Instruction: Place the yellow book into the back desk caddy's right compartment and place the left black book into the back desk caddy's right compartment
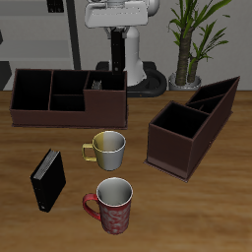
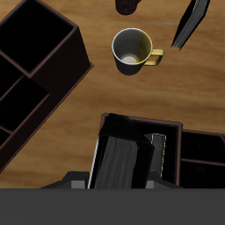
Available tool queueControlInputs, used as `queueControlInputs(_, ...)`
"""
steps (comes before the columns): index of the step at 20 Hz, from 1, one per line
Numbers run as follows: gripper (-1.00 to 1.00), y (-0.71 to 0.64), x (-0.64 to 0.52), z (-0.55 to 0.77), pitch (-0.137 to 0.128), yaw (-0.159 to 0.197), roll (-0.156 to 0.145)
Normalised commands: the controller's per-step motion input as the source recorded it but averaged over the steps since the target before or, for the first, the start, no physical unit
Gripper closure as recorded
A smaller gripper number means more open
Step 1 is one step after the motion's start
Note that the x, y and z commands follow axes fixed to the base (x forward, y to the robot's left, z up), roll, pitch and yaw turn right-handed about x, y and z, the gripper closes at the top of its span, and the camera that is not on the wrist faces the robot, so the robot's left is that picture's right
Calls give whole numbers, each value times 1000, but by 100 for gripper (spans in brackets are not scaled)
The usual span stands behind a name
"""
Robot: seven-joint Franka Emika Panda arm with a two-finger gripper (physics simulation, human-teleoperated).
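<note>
One wooden table (image 1: 197,221), brown plank grain. Two dark-brown box caddies. The back desk caddy (image 1: 30,113) is long and low with a stepped rim, and has three sections with the middle one split in two. The other caddy (image 1: 177,148), with a slanted raised end, sits well off to the side of the jaws.

The gripper (image 1: 97,81) is still raised above the back caddy's right compartment (image 2: 171,132), which is directly under the jaws. The jaws are closed on a book.

We count three books. Held between the jaws above that compartment is an upright dark slab (image 2: 119,158), which looks like a black book. Down in the compartment is a thin pale strip (image 2: 156,149), which we read as the page edges of the yellow book. It stands on edge with its long axis across the caddy, front to back. We can't confirm the cover colour. The third, a black book (image 1: 47,179), stands upright on the table, well away from the jaws and toward the front edge.

Two mugs, both round and upright. The grey mug (image 1: 108,148) has a yellow handle and is the one nearer the jaws, in front of the back caddy. The red patterned mug (image 1: 113,202) is farther out, by the front edge.
</note>
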Motion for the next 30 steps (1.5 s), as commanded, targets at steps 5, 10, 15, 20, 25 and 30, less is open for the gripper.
queueControlInputs(5, 100, -100, -36, -138, 28, -16, -24)
queueControlInputs(10, 100, -161, 35, -180, 47, -38, -47)
queueControlInputs(15, 100, -124, 105, -285, 68, -14, -25)
queueControlInputs(20, 100, 84, 28, -265, 73, -2, 29)
queueControlInputs(25, 100, 120, 36, -251, 45, 24, 25)
queueControlInputs(30, 100, -45, 101, -249, 52, -6, -10)
